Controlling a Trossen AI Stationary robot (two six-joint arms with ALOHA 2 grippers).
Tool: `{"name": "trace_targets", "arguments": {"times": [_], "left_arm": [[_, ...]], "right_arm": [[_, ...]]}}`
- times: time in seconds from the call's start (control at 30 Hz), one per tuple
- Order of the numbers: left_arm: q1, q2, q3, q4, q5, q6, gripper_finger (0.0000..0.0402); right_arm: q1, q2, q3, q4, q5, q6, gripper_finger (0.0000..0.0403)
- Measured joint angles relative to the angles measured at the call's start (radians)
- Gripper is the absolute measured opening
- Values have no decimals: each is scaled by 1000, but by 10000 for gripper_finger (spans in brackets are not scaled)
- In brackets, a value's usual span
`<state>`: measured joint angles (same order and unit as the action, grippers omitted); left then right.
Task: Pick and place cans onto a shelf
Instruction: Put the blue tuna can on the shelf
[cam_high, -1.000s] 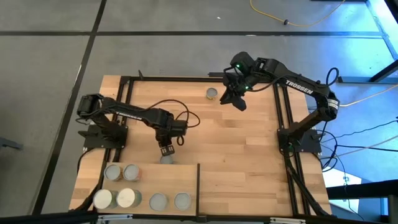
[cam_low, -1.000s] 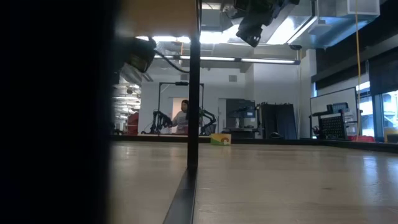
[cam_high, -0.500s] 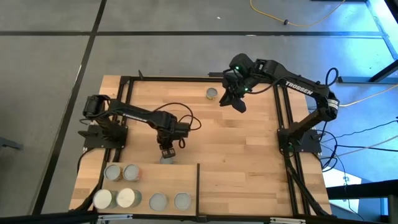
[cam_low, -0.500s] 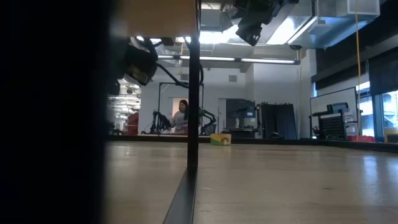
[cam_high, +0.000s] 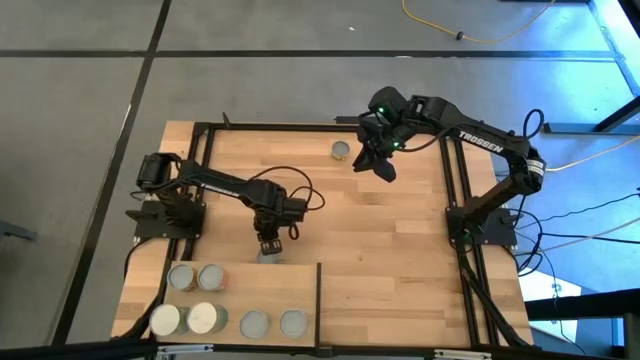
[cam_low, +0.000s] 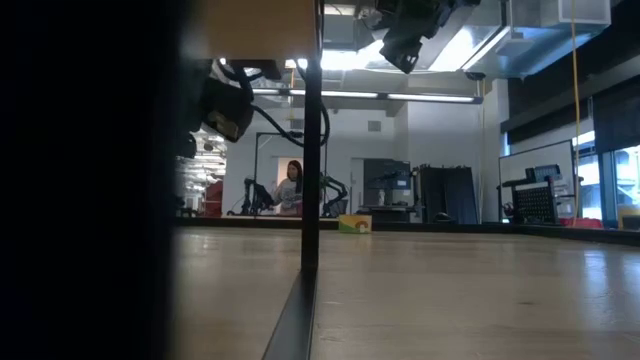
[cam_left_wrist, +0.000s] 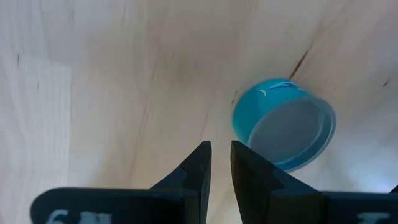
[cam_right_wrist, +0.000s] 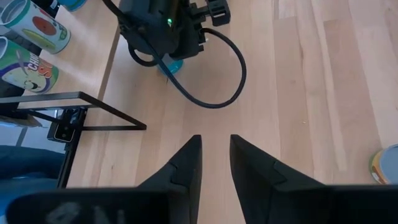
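Cans here look like small rigid metal cylinders, probably light and slick-sided, so a squeeze across the round wall, midway up, seems safest. The teal can lies on the surface just off the shelf edge, beside the left end effector, whose fingers stand nearly together with nothing between them. At 12 o'clock another can waits near the raised right end effector, slightly parted and empty. Six cans already sit on the shelf around 7 o'clock. The low view is blacked out at the left.

Six cans stand on the shelf; one beside it.
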<state>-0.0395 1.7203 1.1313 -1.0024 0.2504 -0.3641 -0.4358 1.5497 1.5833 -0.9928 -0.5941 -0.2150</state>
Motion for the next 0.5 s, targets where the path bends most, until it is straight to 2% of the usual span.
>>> {"name": "trace_targets", "arguments": {"times": [0.5], "left_arm": [[0,0,-21,29,61,26,55]], "right_arm": [[0,0,0,0,-1,-3,85]]}}
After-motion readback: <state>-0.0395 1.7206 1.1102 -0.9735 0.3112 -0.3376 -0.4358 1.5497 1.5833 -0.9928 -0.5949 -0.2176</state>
